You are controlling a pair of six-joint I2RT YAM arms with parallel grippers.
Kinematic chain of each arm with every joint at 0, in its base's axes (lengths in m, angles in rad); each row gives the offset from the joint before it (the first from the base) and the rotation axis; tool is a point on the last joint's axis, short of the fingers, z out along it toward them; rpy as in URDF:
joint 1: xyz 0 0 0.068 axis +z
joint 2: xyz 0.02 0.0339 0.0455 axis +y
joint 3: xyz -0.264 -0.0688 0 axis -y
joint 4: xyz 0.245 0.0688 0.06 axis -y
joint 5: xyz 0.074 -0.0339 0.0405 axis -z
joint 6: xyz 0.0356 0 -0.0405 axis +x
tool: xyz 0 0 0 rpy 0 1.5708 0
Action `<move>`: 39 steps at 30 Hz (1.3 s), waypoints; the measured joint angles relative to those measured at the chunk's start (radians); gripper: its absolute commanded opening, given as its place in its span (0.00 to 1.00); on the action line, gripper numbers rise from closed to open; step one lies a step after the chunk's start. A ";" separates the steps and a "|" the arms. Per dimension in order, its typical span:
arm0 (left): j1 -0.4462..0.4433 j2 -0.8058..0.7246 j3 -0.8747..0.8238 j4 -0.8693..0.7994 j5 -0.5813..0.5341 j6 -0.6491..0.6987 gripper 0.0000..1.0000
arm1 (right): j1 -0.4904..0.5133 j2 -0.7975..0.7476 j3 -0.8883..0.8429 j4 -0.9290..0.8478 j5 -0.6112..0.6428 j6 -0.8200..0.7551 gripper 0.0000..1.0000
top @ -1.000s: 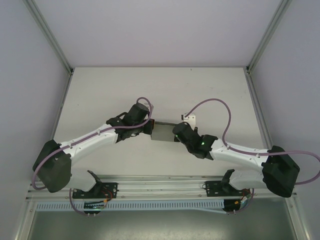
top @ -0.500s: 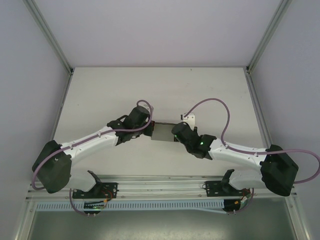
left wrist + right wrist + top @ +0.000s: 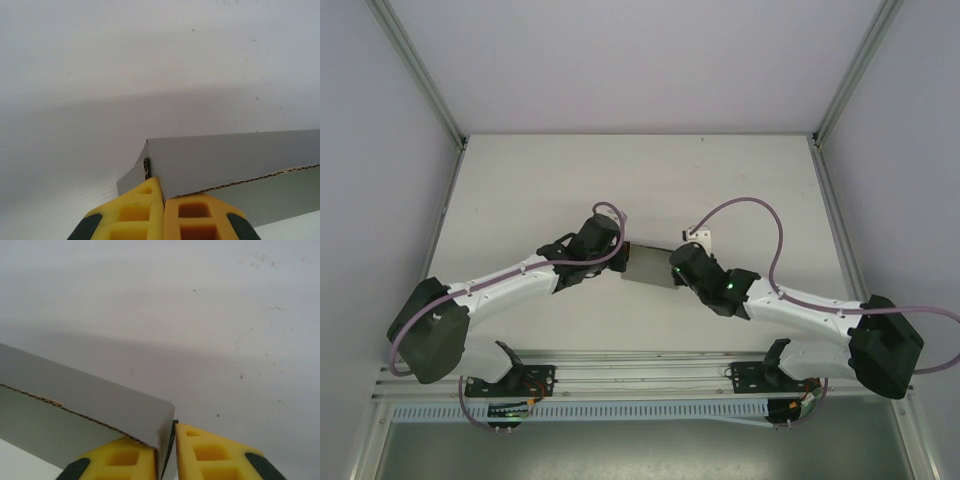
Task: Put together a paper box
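Main risk: losing or skewing the paper box (image 3: 648, 268) at its right end. Clamped firmly at the left end wall by the left fingers (image 3: 135, 212), pressed fully together on the thin grey card right at the corner. At the right end, only a narrow straddle by the right fingers (image 3: 210, 450): 1 pad against the card, a thin dark slit beside the other, so cannot tell from the wrist view whether gripping or merely standing around the wall.

With 1 sure hold and 1 doubtful one, likely to sag, to swing about the left pinch, or to spring a folded wall back open. Also easy to crease: thin card, held at a corner, bent by any small twist of either wrist. Could slip out of the slack pair under a drift apart; could buckle along the long wall under a drift together.

Sits in the middle of the surface (image 3: 570, 180), between the 2 wrists, slightly slanted in the top view. Long wall upright in both wrist views (image 3: 225, 160) (image 3: 75, 390), raw corrugated edge showing along it.

Left arm (image 3: 510, 275) reaching in from the near left corner, forearm low, wrist turned toward the left end of the box. Right arm (image 3: 800, 300) mirroring it from the near right corner, wrist at the right end, purple cable (image 3: 760, 215) arching above. Both wrists close together, aimed inward and slightly down.
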 measured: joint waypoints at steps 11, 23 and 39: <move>-0.008 -0.044 -0.058 0.045 0.010 -0.015 0.00 | -0.051 -0.038 0.015 -0.037 -0.183 -0.054 0.53; -0.029 -0.062 -0.081 0.058 0.006 -0.015 0.00 | -0.056 -0.143 0.024 -0.035 -0.136 -0.018 0.66; -0.034 -0.069 -0.076 0.054 0.007 -0.008 0.00 | -0.136 -0.140 -0.063 -0.029 -0.180 0.075 0.57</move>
